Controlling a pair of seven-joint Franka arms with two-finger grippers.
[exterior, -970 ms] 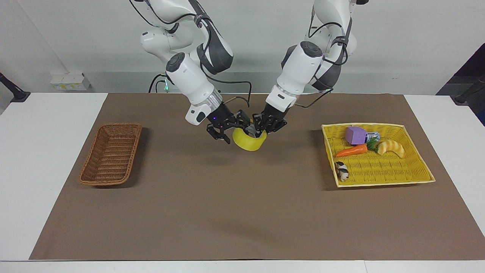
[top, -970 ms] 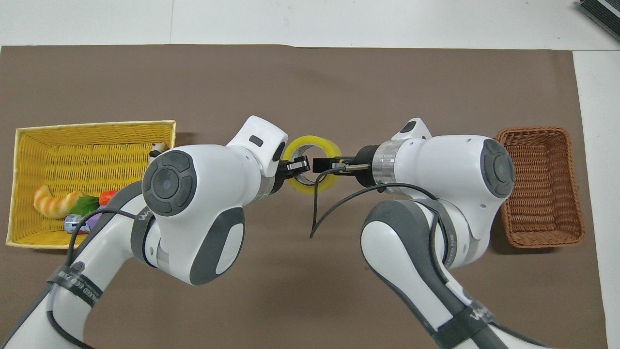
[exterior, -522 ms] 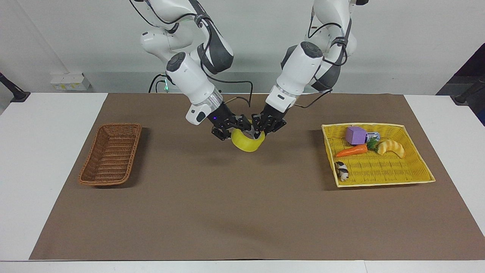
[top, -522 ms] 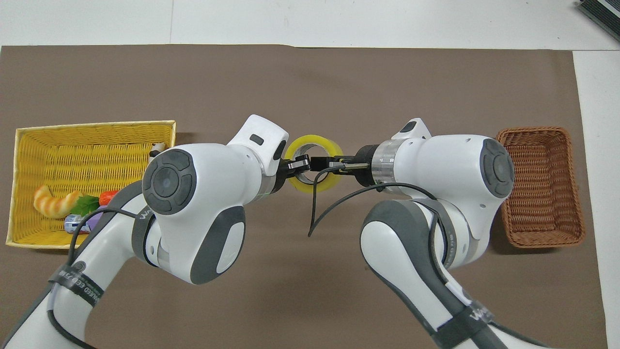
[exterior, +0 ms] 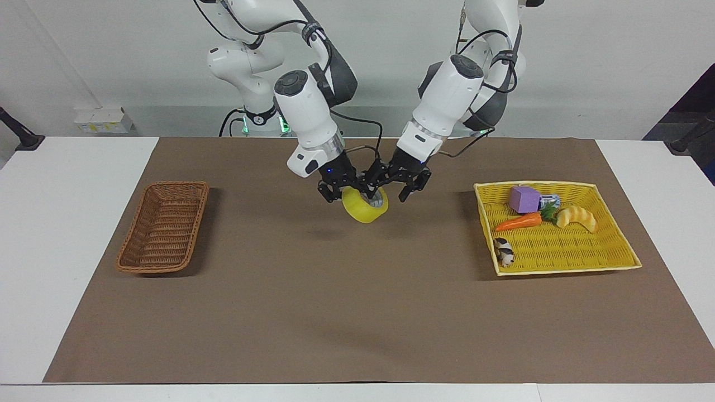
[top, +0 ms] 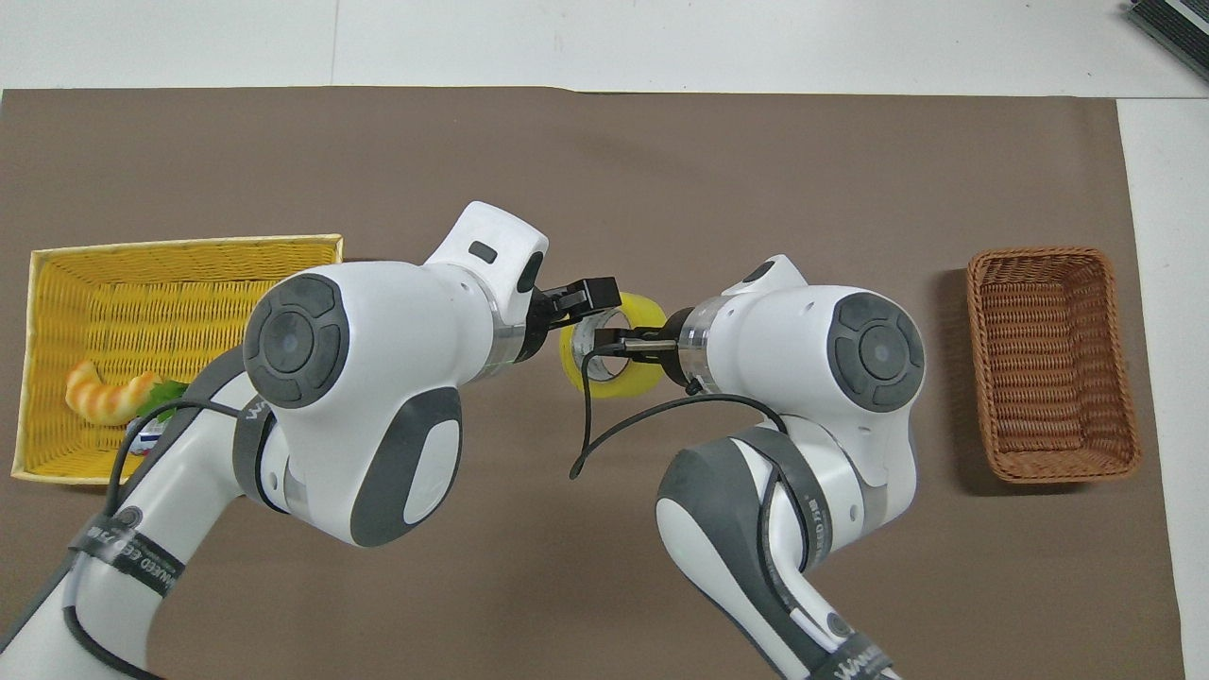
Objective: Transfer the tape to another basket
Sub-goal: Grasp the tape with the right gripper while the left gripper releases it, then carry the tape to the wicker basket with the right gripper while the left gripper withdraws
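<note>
- While the tape (exterior: 365, 204) hangs in the air over the middle of the tabletop (exterior: 357, 312), we see the right claw (exterior: 357, 190) clenched on its rim, with the roll tilted below the fingertips.
- The left claw (exterior: 403, 184) stands released just beside the roll, its jaws spread and touching nothing that we can make out.
- We judge that the handover is done and that the carry now belongs to the right arm alone.
- The relation that matters is this: the basket (exterior: 163, 226) lies toward the right arm's end of the tabletop, well apart from the roll, and the arm holding the tape comes from that same end.
- The basket's long axis runs from nearer the robots to farther from them, so we expect the roll to fit anywhere along that length.
- The yellow tray (exterior: 558, 268), with a carrot (exterior: 518, 221) and a croissant toy (exterior: 577, 217), sits at the left arm's end, away from the coming path.
- We see nothing lying on the mat between the roll and the basket.
</note>
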